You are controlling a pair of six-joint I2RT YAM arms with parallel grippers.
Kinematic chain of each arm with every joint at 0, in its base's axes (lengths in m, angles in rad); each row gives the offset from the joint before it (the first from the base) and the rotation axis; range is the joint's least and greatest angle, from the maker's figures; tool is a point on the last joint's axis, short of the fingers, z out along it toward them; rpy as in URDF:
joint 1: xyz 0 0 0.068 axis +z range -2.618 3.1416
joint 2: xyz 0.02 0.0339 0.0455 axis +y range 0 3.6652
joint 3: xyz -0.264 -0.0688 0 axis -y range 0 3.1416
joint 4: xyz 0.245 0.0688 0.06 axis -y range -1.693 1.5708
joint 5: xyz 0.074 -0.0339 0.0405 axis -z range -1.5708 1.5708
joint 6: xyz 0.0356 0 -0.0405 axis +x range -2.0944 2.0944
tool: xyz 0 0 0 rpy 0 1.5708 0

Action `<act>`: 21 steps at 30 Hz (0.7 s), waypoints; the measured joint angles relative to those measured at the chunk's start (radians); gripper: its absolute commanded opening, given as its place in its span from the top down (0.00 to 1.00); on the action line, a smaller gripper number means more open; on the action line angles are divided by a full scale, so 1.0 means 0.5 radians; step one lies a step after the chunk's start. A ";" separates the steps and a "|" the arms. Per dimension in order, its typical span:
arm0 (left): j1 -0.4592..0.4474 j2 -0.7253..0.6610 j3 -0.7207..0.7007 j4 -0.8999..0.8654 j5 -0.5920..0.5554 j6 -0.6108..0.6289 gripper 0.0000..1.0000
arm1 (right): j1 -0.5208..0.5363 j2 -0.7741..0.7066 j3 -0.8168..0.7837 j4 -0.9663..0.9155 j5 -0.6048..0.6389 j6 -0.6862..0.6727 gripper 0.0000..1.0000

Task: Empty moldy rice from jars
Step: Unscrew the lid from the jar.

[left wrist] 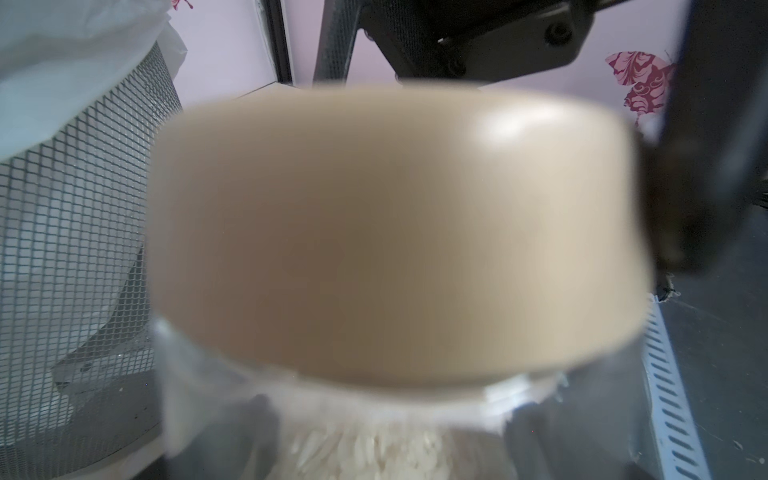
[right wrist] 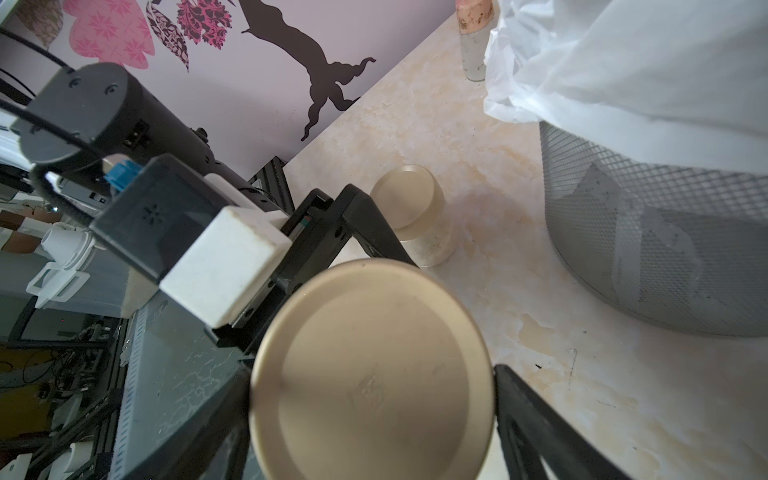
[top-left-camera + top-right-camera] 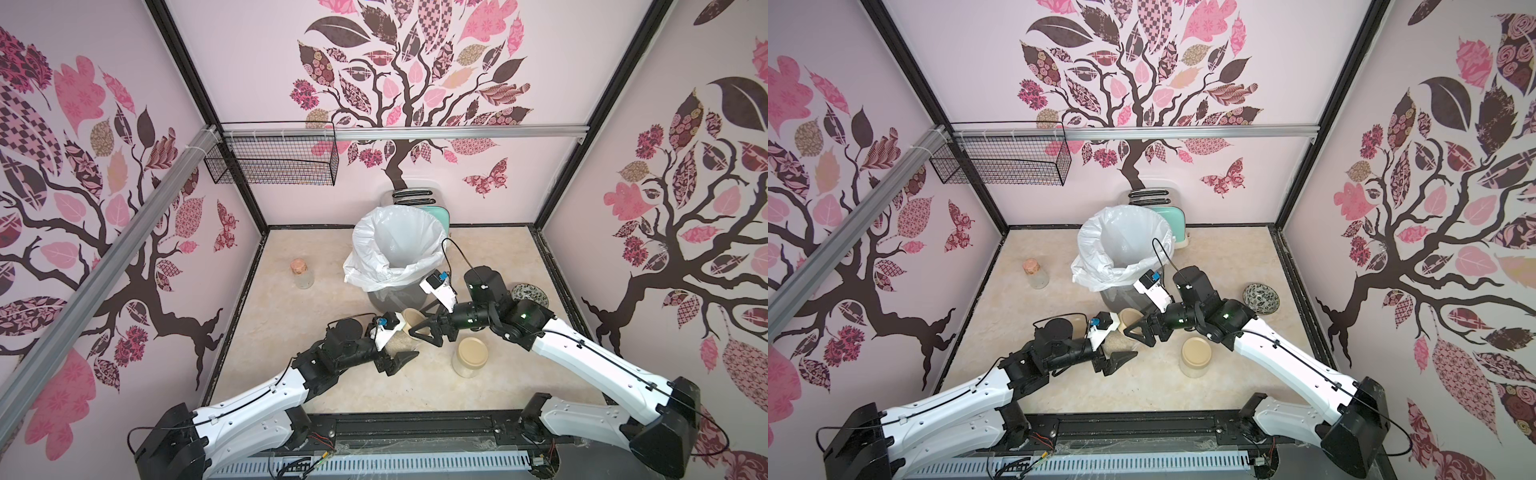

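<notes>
Now: right gripper (image 2: 372, 370) has its jaws wide, set across the beige screw lid (image 2: 365, 316). Each finger sits against the rim, and the right wrist view shows no gap on either side. How hard they press I cannot tell.

Lid is still on the held jar (image 3: 1115, 343), which is tilted so the lid faces the right gripper. Left gripper (image 3: 401, 353) is clamped round the glass body. The moldy rice (image 1: 374, 453) shows as a pale mass through the glass, below the lid in the left wrist view.

Just beyond the two grippers stands the mesh wastebasket (image 2: 665, 232) with its white liner. The jar is beside it, not over the opening.

Second jar (image 3: 469, 353), lid on, stands on the table near the right arm. Third jar (image 2: 415, 216), also lidded, stands behind the left gripper and looks nearly clear of grain.

Step in hand, as I judge it: unscrew the lid.
- Keep the left grip firm on the glass so the body does not turn with the lid.
- Turn the right wrist about the lid's own axis. An off-axis pull would likely bind the thread or slip on the smooth rim.
- Keep the mouth tipped up until the lid is free and the jar is over the liner, otherwise grain lands on the table.
</notes>
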 measured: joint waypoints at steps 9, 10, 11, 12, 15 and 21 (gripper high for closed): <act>0.000 -0.121 0.000 -0.091 0.095 -0.037 0.36 | -0.006 -0.078 -0.117 0.196 -0.187 -0.243 0.15; 0.000 -0.129 0.000 -0.098 0.108 -0.040 0.36 | -0.008 -0.082 -0.126 0.211 -0.207 -0.270 0.14; 0.000 -0.133 0.000 -0.101 0.115 -0.043 0.36 | -0.009 -0.087 -0.134 0.227 -0.223 -0.295 0.14; 0.000 -0.137 0.000 -0.103 0.130 -0.047 0.36 | -0.010 -0.095 -0.149 0.248 -0.243 -0.324 0.13; -0.002 -0.140 0.000 -0.105 0.166 -0.050 0.36 | -0.013 -0.111 -0.185 0.301 -0.295 -0.410 0.12; -0.009 -0.139 0.000 -0.130 0.220 -0.043 0.36 | -0.015 -0.117 -0.232 0.369 -0.392 -0.577 0.12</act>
